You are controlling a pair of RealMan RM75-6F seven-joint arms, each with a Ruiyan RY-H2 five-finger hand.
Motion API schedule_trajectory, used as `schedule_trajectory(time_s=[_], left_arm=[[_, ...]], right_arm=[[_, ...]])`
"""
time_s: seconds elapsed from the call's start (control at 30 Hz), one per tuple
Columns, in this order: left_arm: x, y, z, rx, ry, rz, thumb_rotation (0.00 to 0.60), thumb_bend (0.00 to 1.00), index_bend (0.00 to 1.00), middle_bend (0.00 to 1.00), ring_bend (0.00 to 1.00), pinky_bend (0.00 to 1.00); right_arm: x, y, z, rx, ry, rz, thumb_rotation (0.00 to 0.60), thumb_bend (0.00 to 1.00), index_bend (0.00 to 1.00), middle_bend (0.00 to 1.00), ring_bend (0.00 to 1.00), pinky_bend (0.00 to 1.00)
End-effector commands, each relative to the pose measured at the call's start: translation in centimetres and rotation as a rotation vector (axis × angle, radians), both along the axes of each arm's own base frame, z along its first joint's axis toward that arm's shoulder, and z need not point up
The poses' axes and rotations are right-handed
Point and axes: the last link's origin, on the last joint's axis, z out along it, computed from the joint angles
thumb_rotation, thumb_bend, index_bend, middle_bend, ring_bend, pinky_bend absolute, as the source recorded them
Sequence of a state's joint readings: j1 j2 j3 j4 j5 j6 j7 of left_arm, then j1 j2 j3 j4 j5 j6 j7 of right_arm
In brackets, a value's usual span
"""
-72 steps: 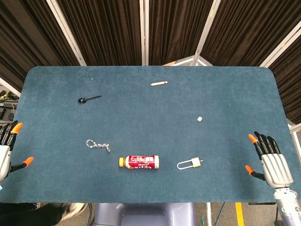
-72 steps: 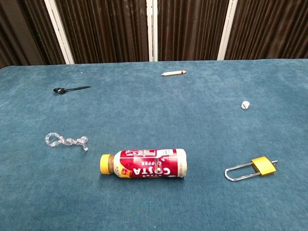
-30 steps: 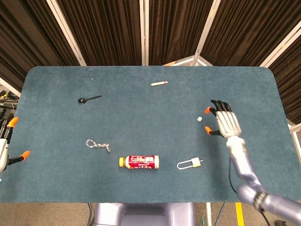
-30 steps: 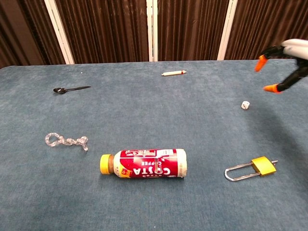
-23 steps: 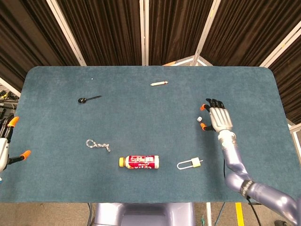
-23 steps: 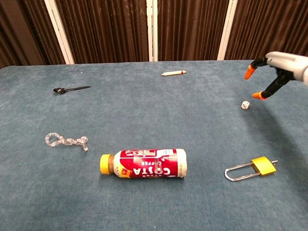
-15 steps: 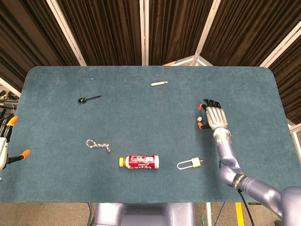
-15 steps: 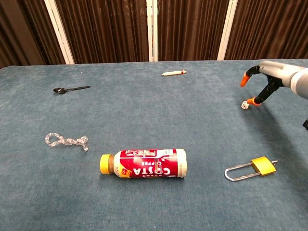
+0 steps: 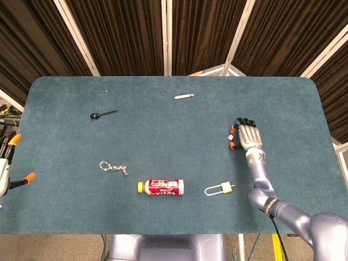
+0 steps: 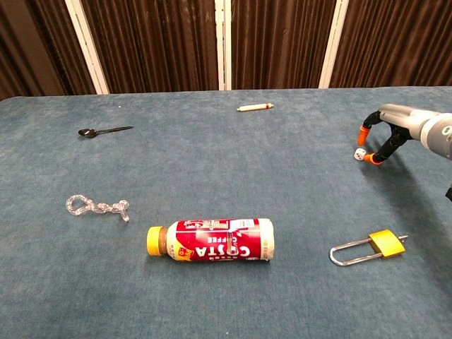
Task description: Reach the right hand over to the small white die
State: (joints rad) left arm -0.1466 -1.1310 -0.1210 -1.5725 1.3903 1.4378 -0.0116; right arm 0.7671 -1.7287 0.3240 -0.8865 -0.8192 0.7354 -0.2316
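We saw the right hand (image 9: 247,136) reaching out over the right part of the table (image 9: 163,141), lowered around the die (image 10: 359,155). Its orange-tipped fingers (image 10: 364,132) curved down on either side of the small white cube, with 1 tip above it and another just beside it on the cloth. From the chest view the die lay on the blue surface between those tips, and we could not tell whether any of them touched it. The fingers stayed apart and nothing was lifted, so the hand held nothing. In the head view the die (image 9: 230,138) showed as a white speck at the left edge of the hand. The left hand (image 9: 6,168) sat at the far left edge of the head view, off the table, fingers spread and holding nothing. A padlock (image 10: 370,246) lay near the front right, well apart from the die. A bottle (image 10: 210,239) lay on its side at the front centre, a chain (image 10: 96,207) to its left, a spoon (image 10: 104,131) farther back on the left, and a pen (image 10: 255,107) near the far edge.
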Motion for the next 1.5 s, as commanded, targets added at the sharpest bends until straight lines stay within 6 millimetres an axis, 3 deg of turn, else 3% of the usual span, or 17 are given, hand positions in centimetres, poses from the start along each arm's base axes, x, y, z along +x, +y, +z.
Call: schedule_trajectory(time_s=[0.03,0.47,0.8,1.13,1.37,1.5], left_arm=[[0.0,0.0,0.0,0.001,-0.001,-0.001,0.6,0.12,0.0,0.0,0.0,0.0],[0.0,0.2,-0.3,-0.008,0.0,0.002,0.6,0.12,0.0,0.0,0.0,0.0],[0.0,0.3,-0.5,-0.019,0.002,0.003,0.6,0.12,0.0,0.0,0.0,0.0],[-0.1,0.4,-0.6,-0.024,0.003,0.006,0.6,0.12,0.0,0.0,0.0,0.0],[-0.1,0.4,-0.6,-0.027,0.005,0.006,0.6,0.12,0.0,0.0,0.0,0.0],[0.0,0.3,-0.7,-0.028,0.006,-0.001,0.6,0.12,0.0,0.0,0.0,0.0]], right_arm=[[-0.1,-0.1,-0.2,0.005,0.002,-0.004,0.6,0.25,0.42,0.1,0.0,0.0],[-0.5,-0.4,-1.0,0.005,-0.011,-0.011,0.6,0.27,0.47,0.13,0.0,0.0],[-0.2,-0.6,-1.4,-0.002,-0.018,-0.003,0.6,0.38,0.56,0.2,0.0,0.0],[0.9,-0.4,0.0,-0.048,-0.035,0.059,0.6,0.39,0.57,0.21,0.0,0.0],[2.7,2.2,3.4,-0.099,-0.083,0.171,0.6,0.39,0.57,0.21,0.0,0.0],[3.1,5.1,5.0,-0.098,-0.113,0.214,0.6,0.39,0.57,0.21,0.0,0.0]])
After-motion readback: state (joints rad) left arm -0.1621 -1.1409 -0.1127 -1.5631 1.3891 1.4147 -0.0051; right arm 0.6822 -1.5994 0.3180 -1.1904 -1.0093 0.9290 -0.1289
